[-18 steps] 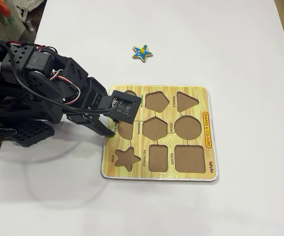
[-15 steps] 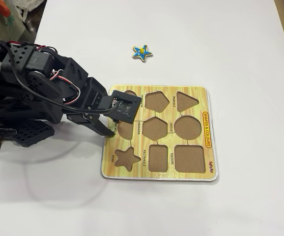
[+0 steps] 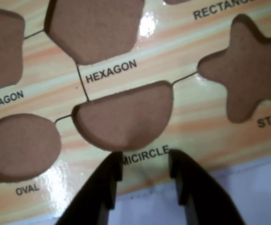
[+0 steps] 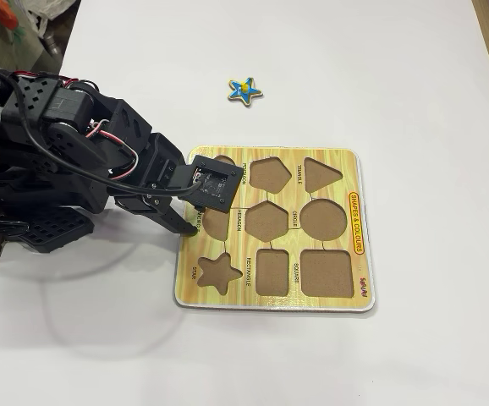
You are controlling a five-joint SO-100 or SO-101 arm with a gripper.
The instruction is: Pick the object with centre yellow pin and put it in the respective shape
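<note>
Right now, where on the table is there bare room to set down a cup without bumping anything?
Free: the white table right of the star and above the board; also the strip below the board's bottom edge. Crowded: the board's left edge, where the arm and its end effector hang beside the semicircle recess.

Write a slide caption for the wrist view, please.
Open, empty pincer over the board edge, near the semicircle recess.

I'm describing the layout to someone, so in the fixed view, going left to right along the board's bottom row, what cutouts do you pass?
Star recess → rectangle recess → square recess, all empty.
</note>
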